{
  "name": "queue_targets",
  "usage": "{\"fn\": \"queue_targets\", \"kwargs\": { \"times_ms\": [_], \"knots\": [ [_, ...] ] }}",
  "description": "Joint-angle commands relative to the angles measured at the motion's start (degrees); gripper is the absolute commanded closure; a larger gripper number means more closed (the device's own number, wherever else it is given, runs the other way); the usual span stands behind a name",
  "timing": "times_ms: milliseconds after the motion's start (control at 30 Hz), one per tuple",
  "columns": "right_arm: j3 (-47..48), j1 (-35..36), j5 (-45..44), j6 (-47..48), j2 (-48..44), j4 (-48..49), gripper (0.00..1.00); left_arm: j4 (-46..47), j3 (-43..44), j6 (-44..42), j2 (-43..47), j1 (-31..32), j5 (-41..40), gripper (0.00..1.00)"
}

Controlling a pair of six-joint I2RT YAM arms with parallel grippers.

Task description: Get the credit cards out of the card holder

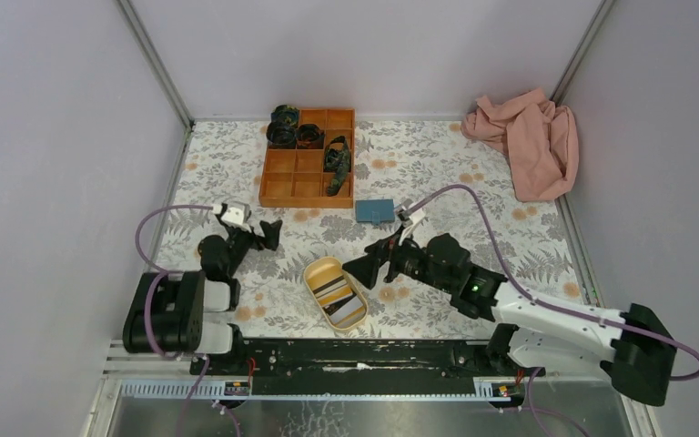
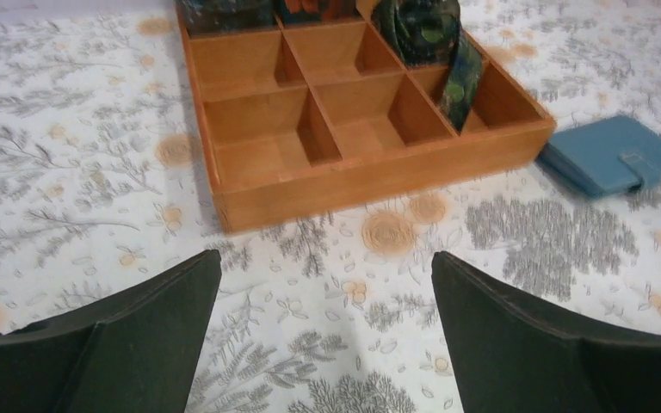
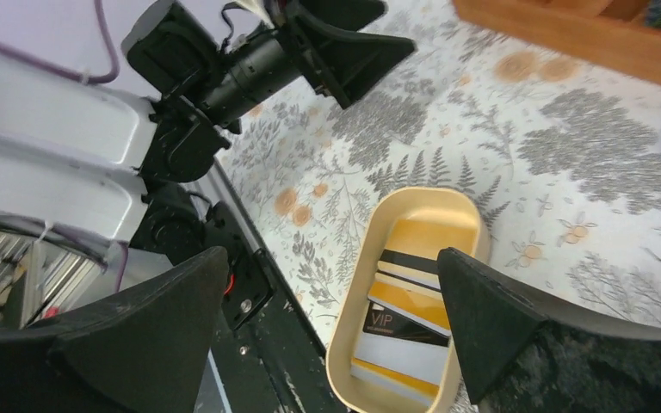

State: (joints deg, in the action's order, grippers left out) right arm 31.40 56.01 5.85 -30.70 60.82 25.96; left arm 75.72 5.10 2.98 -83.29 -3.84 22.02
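Observation:
The light-blue card holder (image 1: 375, 211) lies shut on the floral cloth just right of the wooden box; in the left wrist view the card holder (image 2: 615, 157) shows its tab fastened. Several credit cards (image 1: 341, 296), gold, white and a black one, lie stacked in the yellow oval tray (image 1: 309, 273). My right gripper (image 1: 364, 259) hovers open beside the tray's right end; the credit cards (image 3: 404, 327) and the tray (image 3: 337, 348) show between its fingers. My left gripper (image 1: 275, 235) is open and holds nothing, left of the tray, and its wrist view faces the box from the left gripper (image 2: 327, 284).
A wooden compartment box (image 1: 308, 157) with rolled dark ties stands at the back centre and fills the top of the left wrist view as the wooden box (image 2: 344, 129). A pink cloth (image 1: 528, 141) is bunched in the back right corner. Walls close the table on three sides.

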Motion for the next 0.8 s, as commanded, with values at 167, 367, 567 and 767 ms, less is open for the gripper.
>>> {"fn": "queue_targets", "kwargs": {
  "times_ms": [167, 367, 567, 767],
  "knots": [
    [-0.43, 1.50, -23.76, 8.66, -13.76, -23.47, 0.01, -28.01, 10.52, 5.04, 26.22, 6.84, -7.28, 0.00],
    [2.06, 1.39, -26.96, 10.12, -10.09, -29.54, 0.01, -39.62, 11.62, 2.45, 36.83, 31.34, -19.87, 0.00],
    [2.89, 1.47, -24.89, 8.62, -7.47, -31.36, 0.01, -66.65, 23.86, 10.40, 39.58, 52.55, -33.55, 0.00],
    [-0.52, 1.42, -35.63, 5.19, -8.67, -30.86, 0.17, -62.15, 16.22, 17.93, 43.95, 58.33, -56.93, 0.00]
  ]
}}
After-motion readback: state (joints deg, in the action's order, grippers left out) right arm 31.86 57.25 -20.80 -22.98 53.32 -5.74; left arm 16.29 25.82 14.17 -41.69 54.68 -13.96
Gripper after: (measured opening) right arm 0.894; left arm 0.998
